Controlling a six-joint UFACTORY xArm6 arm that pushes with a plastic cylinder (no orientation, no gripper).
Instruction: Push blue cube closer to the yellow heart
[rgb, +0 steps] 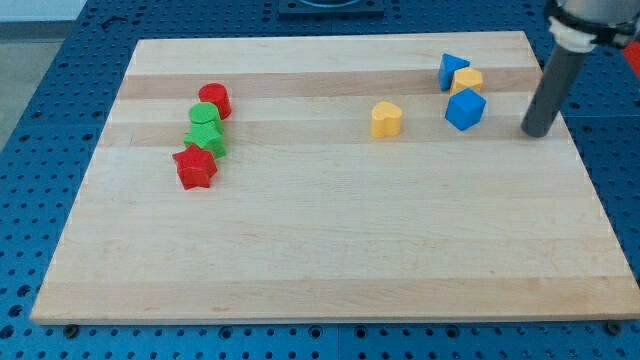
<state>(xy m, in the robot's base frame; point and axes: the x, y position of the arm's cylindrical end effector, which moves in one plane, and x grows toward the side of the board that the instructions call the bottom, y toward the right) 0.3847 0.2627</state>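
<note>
1. My tip (537, 132) rests on the board (330, 260) near its right edge, in the view's upper right; the rod rises from it toward the view's top and leaves the frame.
2. The rod ends plain, with nothing to spread, press together or pinch, and it holds no block.
3. The blue cube (465, 109) sits just to the view's left of my tip and slightly higher, with a clear strip of bare wood between them; they are apart.
4. The yellow heart (386, 118) lies farther to the view's left of my tip, beyond the cube, at about the same height. Cube and heart are near each other but not touching.
5. Above the cube, up and to the left of my tip, a second yellow block (467, 80) sits just beside it; whether the two touch I cannot tell, and its shape is unclear.
6. A blue triangle (451, 70) stands against that yellow block on its left side.
7. Well apart from my tip, at the view's far left, four blocks run in a tight slanted line: a red cylinder (214, 98) uppermost, a green cylinder (204, 119) below it, another green block (209, 141) lower, and a red star (195, 167) at the bottom.
</note>
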